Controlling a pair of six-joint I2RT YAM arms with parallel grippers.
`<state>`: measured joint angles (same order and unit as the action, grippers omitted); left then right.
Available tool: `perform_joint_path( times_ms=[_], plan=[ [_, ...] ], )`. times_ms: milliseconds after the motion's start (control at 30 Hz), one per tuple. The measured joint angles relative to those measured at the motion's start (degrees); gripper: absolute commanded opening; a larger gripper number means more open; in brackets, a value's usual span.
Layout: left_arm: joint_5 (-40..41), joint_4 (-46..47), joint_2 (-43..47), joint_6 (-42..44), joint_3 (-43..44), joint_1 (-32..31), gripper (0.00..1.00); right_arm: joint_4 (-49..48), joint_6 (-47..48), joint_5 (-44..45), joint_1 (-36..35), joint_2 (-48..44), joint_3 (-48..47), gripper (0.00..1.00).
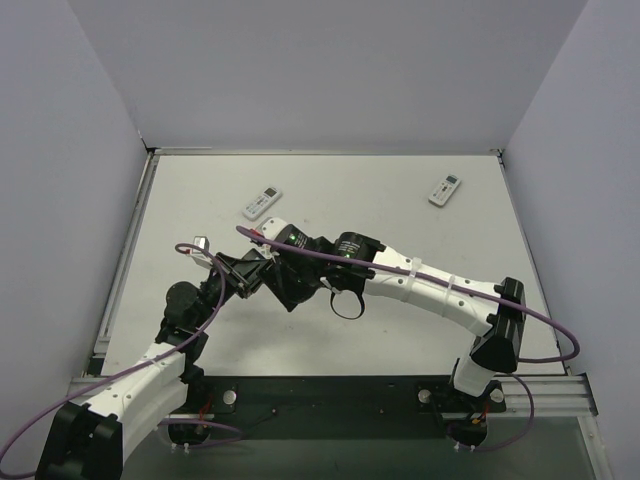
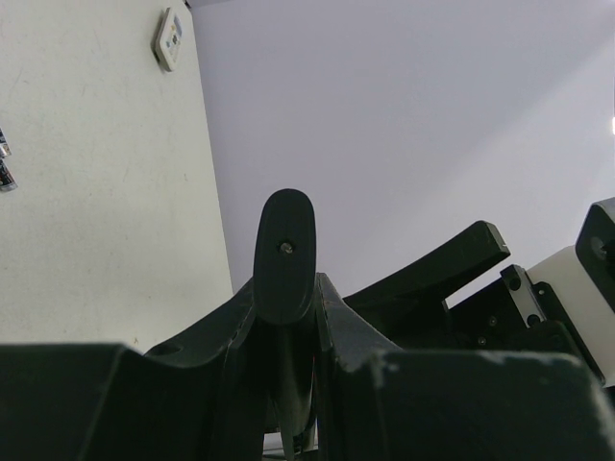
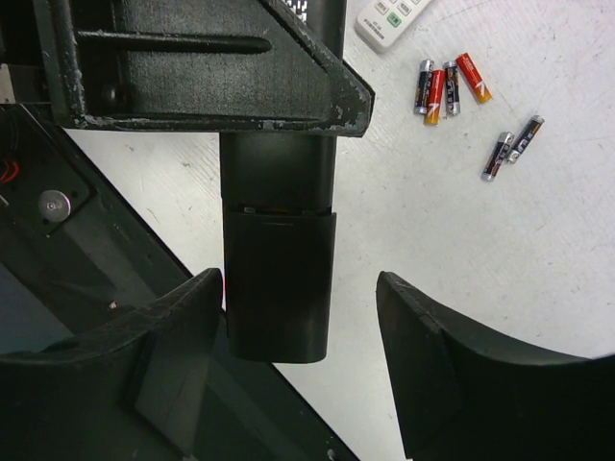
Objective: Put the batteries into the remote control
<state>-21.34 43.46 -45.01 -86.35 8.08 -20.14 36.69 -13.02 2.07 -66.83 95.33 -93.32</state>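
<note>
A black remote control is clamped upright in my left gripper; its rounded end sticks out between the shut fingers. My right gripper is open around the remote's free end, whose left side is close to the left finger. The other finger stands well apart. Several small batteries lie on the table beyond: a red-and-black and dark cluster and a dark pair. In the top view the two grippers meet mid-table and hide the remote.
A white remote lies at the back left, also in the right wrist view. A second white remote lies at the back right. Grey walls enclose the white table. Purple cables loop over both arms.
</note>
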Motion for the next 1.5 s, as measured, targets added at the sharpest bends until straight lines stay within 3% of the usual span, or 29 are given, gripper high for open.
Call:
perform_joint_path(
  times_ms=[533, 1100, 1500],
  plan=[
    [0.4, -2.9, 1.8, 1.6, 0.1, 0.0, 0.00, 0.1, 0.7, -0.6, -1.1, 1.1, -0.7, 0.34],
    [4.7, -11.7, 7.0, 3.2, 0.5, -1.2, 0.00, 1.0, 0.2, 2.7, -2.3, 3.7, -2.7, 0.38],
    [6.4, -12.5, 7.6, 1.3, 0.5, -1.9, 0.00, 0.5, -0.4, 2.9, -2.2, 3.9, -2.8, 0.42]
  ],
)
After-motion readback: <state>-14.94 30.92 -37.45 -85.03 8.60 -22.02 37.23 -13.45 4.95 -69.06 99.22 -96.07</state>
